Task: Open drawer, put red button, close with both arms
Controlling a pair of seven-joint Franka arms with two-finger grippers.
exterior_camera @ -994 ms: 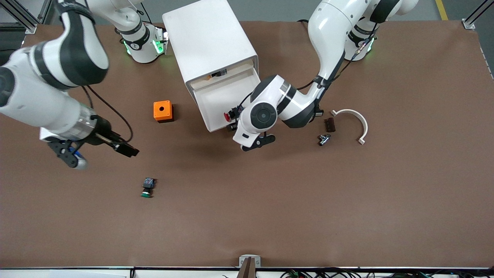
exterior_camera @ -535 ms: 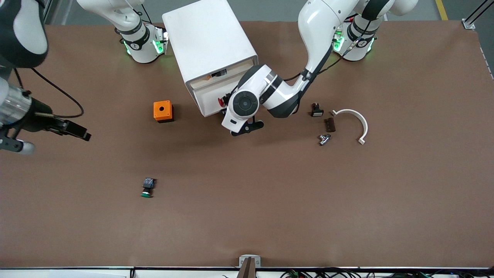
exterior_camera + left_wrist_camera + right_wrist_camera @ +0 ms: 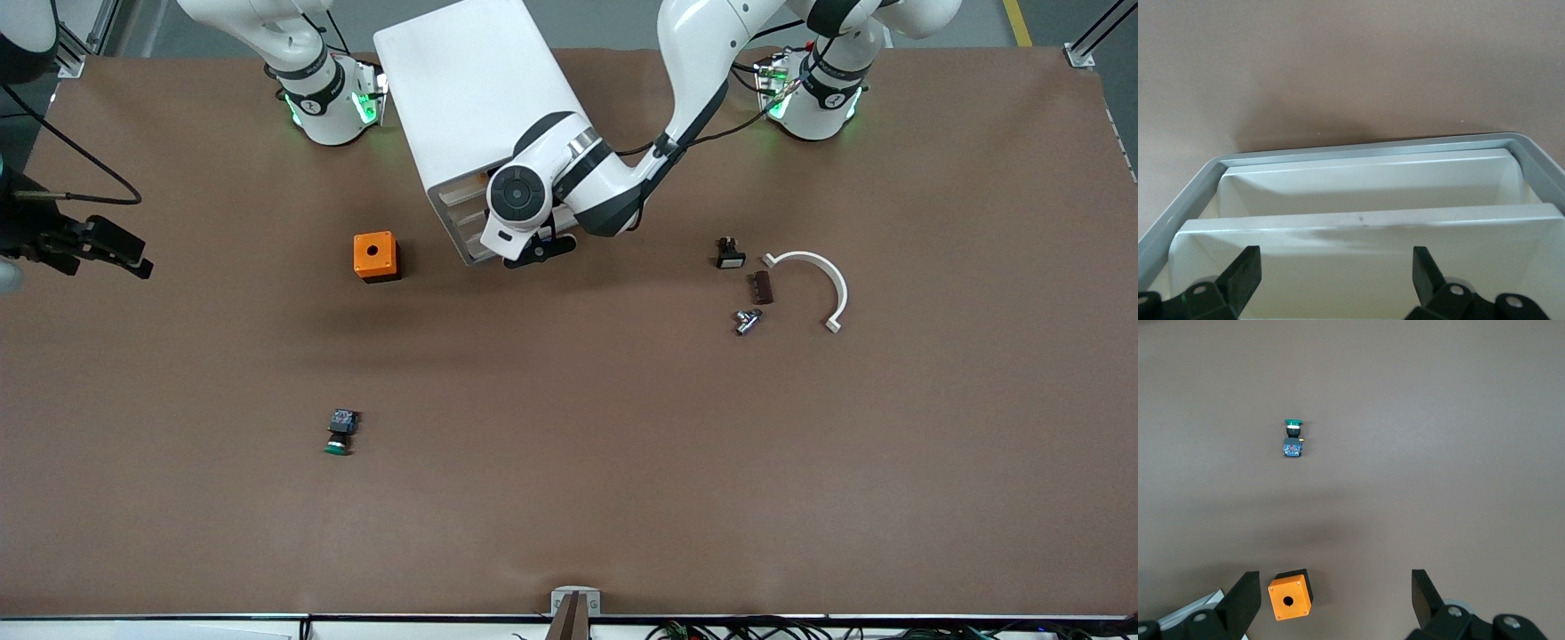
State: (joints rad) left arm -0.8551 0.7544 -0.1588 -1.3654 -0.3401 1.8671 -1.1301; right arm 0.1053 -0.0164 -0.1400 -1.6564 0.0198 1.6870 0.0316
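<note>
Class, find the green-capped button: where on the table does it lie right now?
In the front view the green-capped button lies alone on the brown table, nearer the camera than the orange box, toward the right arm's end.

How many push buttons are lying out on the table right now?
1: the green button lies on the table, nearer to the front camera than the orange box. The red button is not visible; it may be hidden inside the cabinet.

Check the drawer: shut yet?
Nearly shut: the drawer front sits almost flush with the cabinet; left gripper, open, is at it.
</note>
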